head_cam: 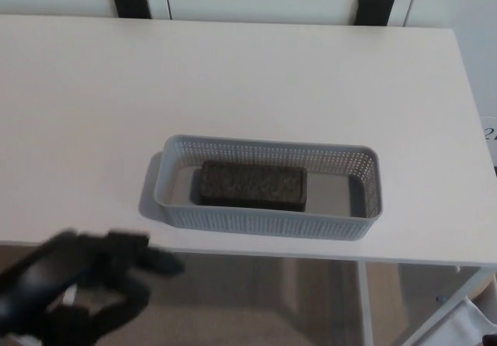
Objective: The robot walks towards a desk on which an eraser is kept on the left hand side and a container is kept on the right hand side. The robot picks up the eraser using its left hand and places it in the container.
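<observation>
Dark and speckled, the rectangular block eraser [252, 186] lies flat on the floor of the long grey perforated plastic container [342, 160], toward its left half, with its long side running along the container's length. It rests there on its broad face, so it sits steady and low behind the mesh walls, touching nothing but the bottom; the right part of the container is bare. Judging from this, the placing step looks done: the eraser is inside, not on the rim or beside it.

That container stands on the smooth white desk [233, 74], close to the near edge and a little right of the middle, within easy reach of an arm coming over the front edge. Placed so near the edge, it would need only a short reach from below.

Low at the left corner, the left robot hand [74, 288], black and somewhat blurred, hangs below and in front of the desk edge, well apart from the container. Its fingers [159, 261] are spread and curl around nothing, so it holds no object. Being clear of the desk, it cannot disturb the container. No right robot hand shows in the head view.

At the far edge, two black chair-back tops [130, 1] stand against the pale wall.
</observation>
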Robot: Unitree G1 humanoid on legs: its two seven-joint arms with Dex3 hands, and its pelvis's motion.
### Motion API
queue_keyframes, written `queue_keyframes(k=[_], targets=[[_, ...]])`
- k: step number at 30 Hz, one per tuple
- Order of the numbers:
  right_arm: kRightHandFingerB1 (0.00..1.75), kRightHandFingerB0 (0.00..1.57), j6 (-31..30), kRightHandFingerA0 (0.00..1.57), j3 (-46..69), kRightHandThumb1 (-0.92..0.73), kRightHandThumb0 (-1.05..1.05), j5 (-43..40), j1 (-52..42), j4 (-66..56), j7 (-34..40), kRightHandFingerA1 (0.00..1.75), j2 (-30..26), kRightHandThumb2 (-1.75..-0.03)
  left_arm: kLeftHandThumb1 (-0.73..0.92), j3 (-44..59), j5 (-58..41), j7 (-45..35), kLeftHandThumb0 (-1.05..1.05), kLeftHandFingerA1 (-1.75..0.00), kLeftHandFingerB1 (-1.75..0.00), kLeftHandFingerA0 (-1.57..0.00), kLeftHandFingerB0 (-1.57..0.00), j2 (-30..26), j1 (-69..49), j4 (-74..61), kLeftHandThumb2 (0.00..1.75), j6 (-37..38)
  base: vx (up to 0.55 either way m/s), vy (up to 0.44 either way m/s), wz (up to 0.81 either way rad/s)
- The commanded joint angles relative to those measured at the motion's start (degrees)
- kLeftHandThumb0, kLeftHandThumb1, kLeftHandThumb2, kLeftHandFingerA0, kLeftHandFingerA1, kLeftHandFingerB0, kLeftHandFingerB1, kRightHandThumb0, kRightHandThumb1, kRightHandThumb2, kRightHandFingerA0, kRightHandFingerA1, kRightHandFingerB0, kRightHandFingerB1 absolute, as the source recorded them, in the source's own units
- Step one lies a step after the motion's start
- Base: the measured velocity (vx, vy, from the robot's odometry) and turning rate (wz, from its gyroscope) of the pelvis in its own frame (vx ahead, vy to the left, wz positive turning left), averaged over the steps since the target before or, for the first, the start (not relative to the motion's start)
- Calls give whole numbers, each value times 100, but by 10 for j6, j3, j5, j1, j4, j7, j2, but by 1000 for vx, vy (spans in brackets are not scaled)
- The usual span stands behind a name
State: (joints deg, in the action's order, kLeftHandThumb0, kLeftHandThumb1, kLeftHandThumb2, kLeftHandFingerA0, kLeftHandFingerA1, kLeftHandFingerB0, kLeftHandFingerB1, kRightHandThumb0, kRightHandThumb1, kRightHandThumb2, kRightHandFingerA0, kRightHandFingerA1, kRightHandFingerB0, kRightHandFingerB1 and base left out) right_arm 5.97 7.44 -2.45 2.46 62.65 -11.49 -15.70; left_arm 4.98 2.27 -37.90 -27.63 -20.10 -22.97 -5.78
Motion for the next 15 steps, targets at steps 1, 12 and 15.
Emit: queue_keyframes(k=[1, 12, 15], targets=[[50, 32, 22, 54, -3, -29, -50, 14, -23, 26, 5, 64, -17, -68, 34, 168, -645, -546, -40, -48, -55, -31, -51, 123, -59, 273, 67, 323, 0, 0, 0], [40, 37, 9, 55, -3, -39, -41, 11, 4, -1, 0, 55, -30, -52, 38, -44, 75, 115, -37, -53, -49, -3, 0, 50, 61, 527, 97, 139, 0, 0, 0], [39, 37, 5, 53, -9, -39, -41, 17, 16, 6, 4, 53, -29, -52, 73, -75, 110, 152, -68, -38, -28, -9, -15, 35, 122, 596, 62, 112, 0, 0, 0]])
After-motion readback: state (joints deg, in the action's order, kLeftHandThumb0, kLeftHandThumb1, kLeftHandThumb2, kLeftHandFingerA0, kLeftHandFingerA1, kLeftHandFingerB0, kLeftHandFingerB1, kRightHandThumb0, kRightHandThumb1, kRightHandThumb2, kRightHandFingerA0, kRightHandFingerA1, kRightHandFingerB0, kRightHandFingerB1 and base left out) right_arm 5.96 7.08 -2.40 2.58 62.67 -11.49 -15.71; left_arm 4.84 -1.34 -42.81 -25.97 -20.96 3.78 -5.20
